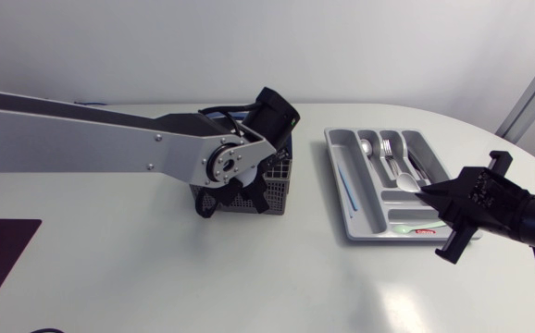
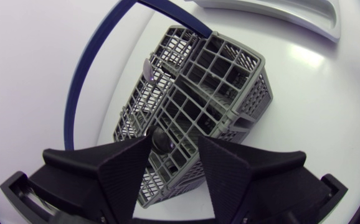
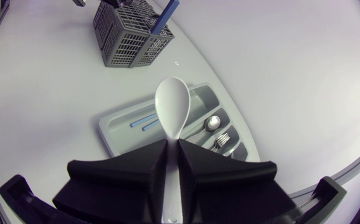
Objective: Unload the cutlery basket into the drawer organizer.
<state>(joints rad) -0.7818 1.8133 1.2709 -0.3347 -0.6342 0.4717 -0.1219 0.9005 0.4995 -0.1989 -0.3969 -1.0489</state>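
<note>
Now, with your right hand (image 3: 173, 144) clamped on the white spoon (image 3: 172, 106), lower it level into the organizer (image 3: 107, 132) compartment beneath before releasing

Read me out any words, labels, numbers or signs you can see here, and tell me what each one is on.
No text can be read in any view.
One small red mark in the drawer organizer, in its front compartment: too small to read.
The cutlery basket and the white spoon in the right end effector: no print visible.
</note>
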